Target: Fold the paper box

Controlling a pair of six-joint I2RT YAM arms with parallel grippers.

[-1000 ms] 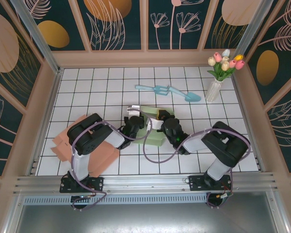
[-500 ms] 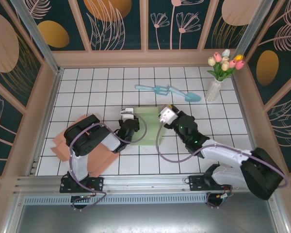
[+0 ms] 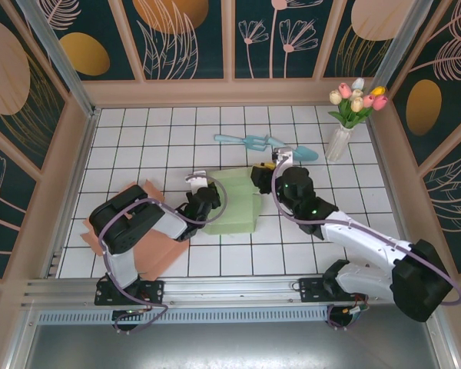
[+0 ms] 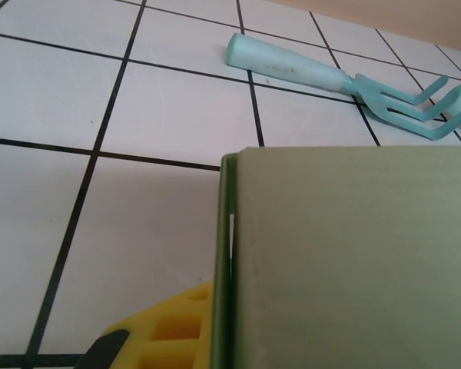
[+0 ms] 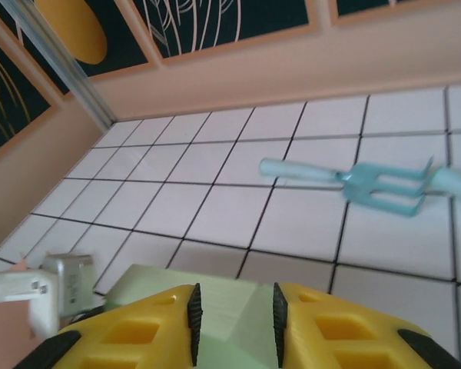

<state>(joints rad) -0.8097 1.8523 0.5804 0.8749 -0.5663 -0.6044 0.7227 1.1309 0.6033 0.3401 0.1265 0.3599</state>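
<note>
The green paper box (image 3: 237,206) lies partly folded on the tiled table, just left of centre. My left gripper (image 3: 200,197) is shut on its left edge. In the left wrist view the green panel (image 4: 353,261) stands upright against one yellow finger (image 4: 169,334). My right gripper (image 3: 263,178) hovers over the box's far right corner. Its jaws (image 5: 235,315) are open, with the green box (image 5: 230,304) below the gap and nothing between the black pads (image 5: 194,315).
A teal garden fork (image 3: 253,142) and trowel (image 3: 298,151) lie behind the box; the fork is also in the wrist views (image 4: 346,77) (image 5: 369,184). A vase of tulips (image 3: 340,142) stands far right. Pink cardboard sheets (image 3: 107,227) lie at the left.
The right gripper has let go of the box, opened wider and drawn back toward the far right corner. The box has shifted a little to the left. The left gripper keeps its hold.
</note>
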